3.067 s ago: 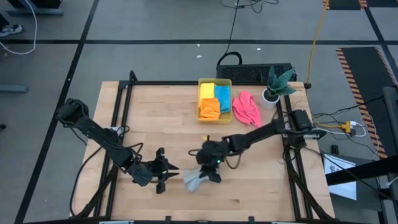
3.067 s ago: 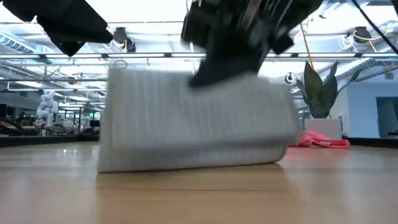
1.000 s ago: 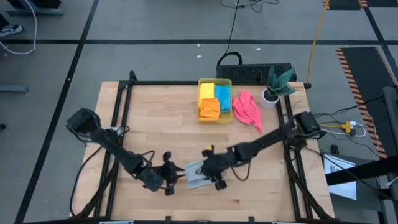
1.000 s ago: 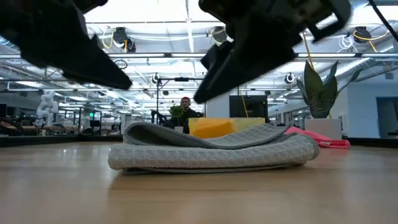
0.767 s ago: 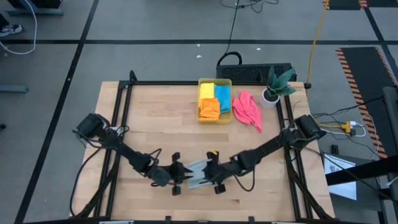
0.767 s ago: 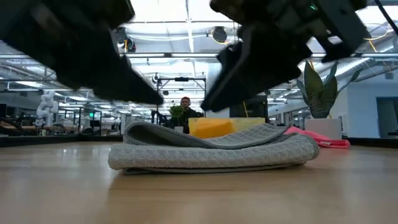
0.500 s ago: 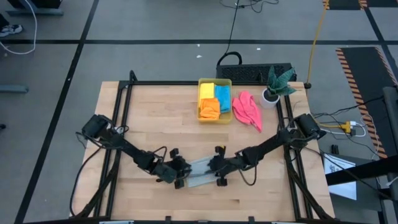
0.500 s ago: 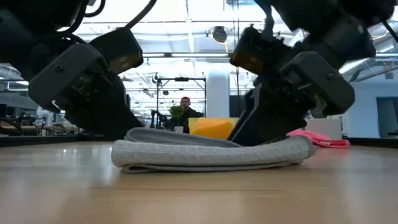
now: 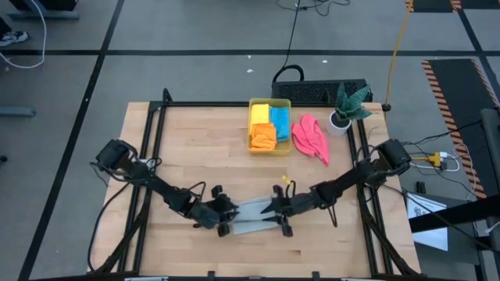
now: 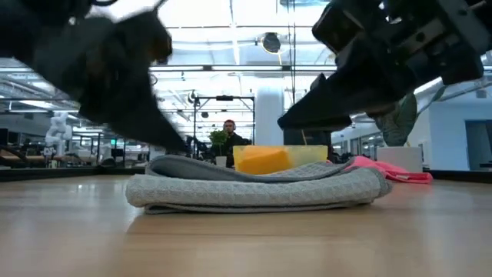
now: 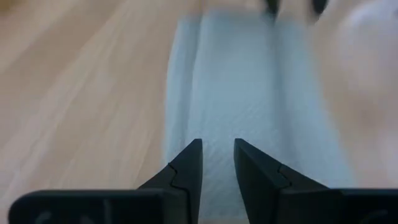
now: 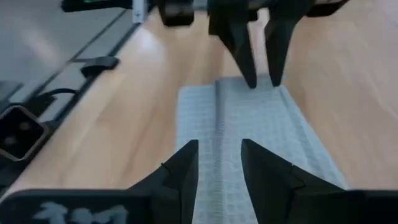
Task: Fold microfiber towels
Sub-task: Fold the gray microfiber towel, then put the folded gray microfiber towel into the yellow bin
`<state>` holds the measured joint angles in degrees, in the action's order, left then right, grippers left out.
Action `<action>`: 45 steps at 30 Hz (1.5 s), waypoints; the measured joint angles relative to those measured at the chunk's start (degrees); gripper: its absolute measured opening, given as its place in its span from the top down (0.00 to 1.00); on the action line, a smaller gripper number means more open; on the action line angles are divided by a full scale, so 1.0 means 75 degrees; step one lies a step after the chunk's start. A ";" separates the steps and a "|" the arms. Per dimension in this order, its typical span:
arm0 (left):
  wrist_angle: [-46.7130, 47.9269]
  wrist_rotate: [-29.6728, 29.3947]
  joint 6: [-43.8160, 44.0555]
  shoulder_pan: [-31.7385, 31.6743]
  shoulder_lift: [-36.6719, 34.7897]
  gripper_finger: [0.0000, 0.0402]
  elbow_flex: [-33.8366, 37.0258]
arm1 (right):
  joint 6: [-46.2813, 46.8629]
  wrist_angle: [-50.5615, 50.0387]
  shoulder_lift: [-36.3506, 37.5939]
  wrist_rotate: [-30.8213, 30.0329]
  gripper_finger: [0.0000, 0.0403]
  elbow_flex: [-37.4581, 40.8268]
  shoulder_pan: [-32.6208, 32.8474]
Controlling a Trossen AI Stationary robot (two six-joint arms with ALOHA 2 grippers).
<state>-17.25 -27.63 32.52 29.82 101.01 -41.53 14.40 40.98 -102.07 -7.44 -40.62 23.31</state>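
Note:
A light grey towel (image 9: 251,218) lies folded into a long narrow strip on the table's near middle, seen side-on in the low view (image 10: 254,188). My left gripper (image 9: 227,221) is open by a narrow gap (image 11: 217,152) and slants down at the strip's left end. My right gripper (image 9: 273,217) is open (image 12: 219,155) at the strip's right end, nearly level, with its fingertips (image 10: 284,121) hanging a little above the cloth. A pink towel (image 9: 311,136) lies crumpled at the far right. My left gripper's fingertips (image 12: 252,81) come down from the left onto the strip's left end (image 12: 261,90). Whether they touch the cloth I cannot tell.
A yellow bin (image 9: 251,125) at the far middle holds folded yellow (image 9: 260,114), blue (image 9: 280,121) and orange (image 9: 263,137) towels. A potted plant (image 9: 346,105) stands at the far right corner. Bare wood lies to the left and near side of the strip.
My left gripper has moved toward the table's right edge and down, reaching the strip's left end. My right gripper has sunk, drawn back a little toward the right edge and tipped from steeply down to nearly level. The grey towel was held up on edge and now lies flat, folded.

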 joint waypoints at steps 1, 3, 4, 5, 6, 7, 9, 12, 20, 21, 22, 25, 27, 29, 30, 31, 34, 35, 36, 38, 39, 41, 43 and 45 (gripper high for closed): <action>-0.0271 -0.0020 -0.0113 0.0025 -0.0054 0.77 0.0001 | -0.0068 0.0087 -0.0009 0.0011 0.72 0.0003 0.0003; -0.0784 0.0066 -0.0497 0.0051 -0.0064 0.77 -0.0027 | -0.0136 0.0341 -0.0085 0.0010 0.72 -0.0006 0.0009; -0.0899 0.0168 -0.0714 0.0067 -0.0056 0.77 -0.0016 | -0.0141 0.0413 -0.0155 -0.0011 0.72 -0.0012 0.0003; -0.1001 0.0313 -0.0886 0.0080 -0.0033 0.77 -0.0007 | -0.0142 0.0410 -0.0248 -0.0083 0.72 -0.0012 -0.0014; -0.1072 0.0475 -0.0957 0.0064 0.0009 0.77 -0.0007 | -0.0117 0.0391 -0.0347 -0.0218 0.72 -0.0008 -0.0038; -0.1003 0.0605 -0.0949 0.0048 0.0048 0.77 -0.0017 | -0.0056 0.0354 -0.0435 -0.0286 0.72 -0.0003 -0.0069; -0.0496 0.0702 -0.0744 0.0041 0.0117 0.77 -0.0014 | 0.0070 0.0125 -0.0513 -0.0390 0.72 -0.0005 -0.0139; 0.0218 0.0662 -0.0147 0.0060 0.0216 0.77 -0.0007 | 0.0317 -0.0488 -0.0524 -0.0384 0.72 -0.0006 -0.0254; 0.0469 0.0577 0.0030 0.0169 0.0164 0.77 -0.0016 | 0.0452 -0.1005 -0.0039 0.0634 0.58 -0.0006 -0.0630; 0.0384 0.0593 -0.0034 0.0188 0.0120 0.77 -0.0009 | 0.0453 -0.0985 0.0081 0.0747 0.56 -0.0013 -0.0662; 0.0235 0.0617 -0.0070 0.0191 0.0077 0.77 -0.0007 | 0.0444 -0.0980 0.0186 0.0835 0.53 -0.0042 -0.0675; 0.0109 0.0624 -0.0162 0.0198 -0.0126 0.77 -0.0008 | 0.0279 -0.1097 0.0285 0.0987 0.47 -0.0285 -0.0736; 0.0085 0.0567 -0.0182 0.0189 -0.0287 0.77 -0.0007 | 0.0088 -0.1533 0.0224 0.1015 0.43 -0.0565 -0.0819; 0.0015 0.0347 -0.0229 0.0162 -0.0378 0.77 -0.0013 | -0.0067 -0.2181 0.0137 0.1014 0.40 -0.0887 -0.0978; -0.0041 0.0233 -0.0336 0.0152 -0.0389 0.77 -0.0011 | -0.0080 -0.2550 0.0110 0.1014 0.38 -0.1009 -0.1091; -0.0144 0.0195 -0.0464 0.0128 -0.0391 0.77 -0.0011 | -0.0085 -0.2856 0.0094 0.1014 0.37 -0.1122 -0.1206; -0.0457 0.0189 -0.0714 -0.0014 -0.0298 0.77 -0.0016 | 0.0052 -0.3358 0.0098 0.1065 0.34 -0.1198 -0.1562; -0.0519 0.0197 -0.0727 -0.0069 -0.0241 0.77 -0.0024 | 0.0146 -0.3494 0.0094 0.1197 0.33 -0.1195 -0.1678; -0.0480 0.0197 -0.0735 -0.0115 -0.0225 0.77 -0.0016 | 0.0205 -0.3606 0.0090 0.1375 0.33 -0.1181 -0.1771; -0.0552 0.0196 -0.0823 -0.0243 -0.0213 0.77 -0.0008 | 0.0269 -0.3716 0.0089 0.1777 0.34 -0.1112 -0.1888; -0.0600 0.0189 -0.0901 -0.0315 -0.0195 0.77 -0.0020 | 0.0288 -0.3720 0.0089 0.1958 0.35 -0.1071 -0.1913; -0.0745 0.0079 -0.1171 -0.0421 -0.0165 0.77 -0.0010 | 0.0363 -0.3724 0.0089 0.2211 0.38 -0.1001 -0.1908; -0.1252 0.0074 -0.1513 -0.0559 -0.0104 0.77 -0.0013 | 0.0395 -0.3703 0.0089 0.2416 0.41 -0.0945 -0.1866; -0.1707 0.0080 -0.2005 -0.0652 0.0016 0.77 -0.0030 | 0.0393 -0.3697 0.0089 0.2400 0.45 -0.0865 -0.1788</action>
<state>-30.05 -27.03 17.48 24.93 101.13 -41.76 17.34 13.25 -101.41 10.55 -47.11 9.90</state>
